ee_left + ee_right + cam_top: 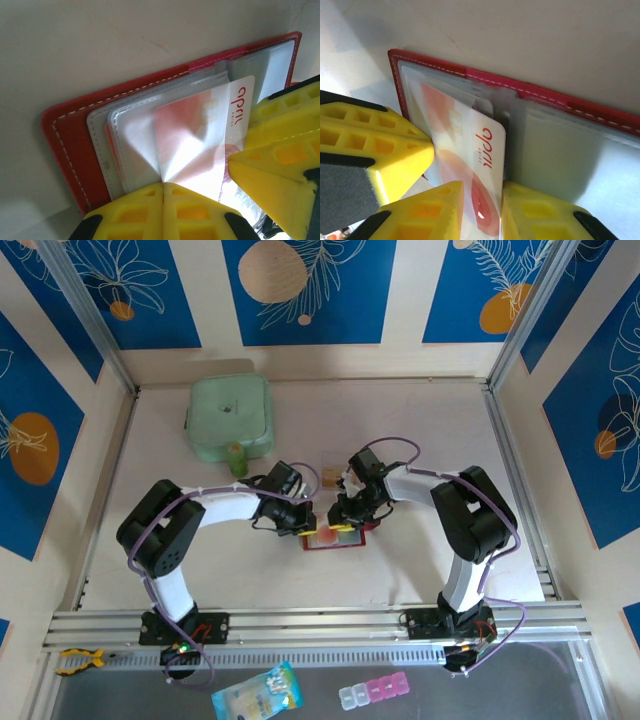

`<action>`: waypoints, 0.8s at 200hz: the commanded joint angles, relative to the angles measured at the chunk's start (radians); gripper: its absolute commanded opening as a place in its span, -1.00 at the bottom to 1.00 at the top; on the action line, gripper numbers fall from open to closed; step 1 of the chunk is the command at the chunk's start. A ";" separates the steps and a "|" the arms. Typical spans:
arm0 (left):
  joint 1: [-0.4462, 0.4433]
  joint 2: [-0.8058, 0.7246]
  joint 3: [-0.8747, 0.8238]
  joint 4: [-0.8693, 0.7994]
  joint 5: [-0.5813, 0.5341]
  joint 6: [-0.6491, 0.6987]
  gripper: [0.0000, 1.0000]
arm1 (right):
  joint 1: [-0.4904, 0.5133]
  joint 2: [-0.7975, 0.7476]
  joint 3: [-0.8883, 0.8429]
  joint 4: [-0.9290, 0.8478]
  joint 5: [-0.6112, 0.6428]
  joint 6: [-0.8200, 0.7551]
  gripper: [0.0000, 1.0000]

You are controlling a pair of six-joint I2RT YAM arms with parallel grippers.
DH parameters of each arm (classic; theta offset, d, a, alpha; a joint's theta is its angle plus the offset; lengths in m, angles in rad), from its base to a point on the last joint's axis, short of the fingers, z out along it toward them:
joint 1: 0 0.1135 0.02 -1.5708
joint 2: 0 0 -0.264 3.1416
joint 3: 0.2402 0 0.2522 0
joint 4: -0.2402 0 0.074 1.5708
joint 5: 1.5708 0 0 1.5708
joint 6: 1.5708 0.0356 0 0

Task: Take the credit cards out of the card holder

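The dark red card holder point(340, 539) lies open on the table between both grippers, its clear sleeves point(135, 145) fanned out. My left gripper point(163, 185) is shut, pinching the edge of a clear sleeve. A whitish credit card point(482, 160) with red marks sticks partly out of its sleeve, and my right gripper point(482, 212) is closing on its edge. The same card point(235, 107) appears in the left wrist view beside the right gripper's yellow fingers point(280, 150). In the top view the left gripper point(303, 525) and right gripper point(345, 520) meet over the holder. A tan card point(333, 462) lies just behind them.
A mint-green square pouch point(230, 417) sits at the back left with a small green object point(238, 458) at its near edge. Below the front rail lie a pill box point(373, 692), a blue packet point(256, 695) and a yellow clamp point(78, 660).
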 commanded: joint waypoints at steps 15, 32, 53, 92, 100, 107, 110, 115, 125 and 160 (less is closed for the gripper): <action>0.018 -0.002 -0.013 -0.074 -0.052 0.038 -0.99 | -0.024 -0.037 -0.038 0.057 -0.095 0.036 -0.54; 0.018 -0.002 -0.013 -0.074 -0.052 0.038 -0.98 | -0.035 -0.049 -0.055 0.083 -0.119 0.046 -0.58; 0.018 -0.003 -0.014 -0.073 -0.050 0.036 -0.98 | -0.043 -0.053 -0.065 0.100 -0.142 0.050 -0.64; 0.019 -0.004 -0.016 -0.073 -0.050 0.033 -0.98 | -0.049 -0.053 -0.073 0.114 -0.147 0.052 -0.68; 0.018 -0.005 -0.016 -0.073 -0.050 0.033 -0.98 | -0.049 -0.049 -0.074 0.116 -0.148 0.052 -0.69; 0.017 -0.006 -0.016 -0.071 -0.050 0.033 -0.98 | -0.051 -0.047 -0.076 0.119 -0.150 0.051 -0.70; 0.018 -0.006 -0.016 -0.072 -0.050 0.032 -0.98 | -0.051 -0.047 -0.077 0.121 -0.152 0.051 -0.70; 0.019 -0.007 -0.016 -0.073 -0.049 0.032 -0.98 | -0.050 -0.046 -0.078 0.123 -0.153 0.051 -0.71; 0.018 -0.007 -0.016 -0.072 -0.049 0.032 -0.98 | -0.050 -0.044 -0.081 0.129 -0.151 0.051 -0.71; 0.018 -0.003 -0.017 -0.074 -0.051 0.033 -0.98 | -0.050 -0.040 -0.095 0.151 -0.147 0.045 -0.73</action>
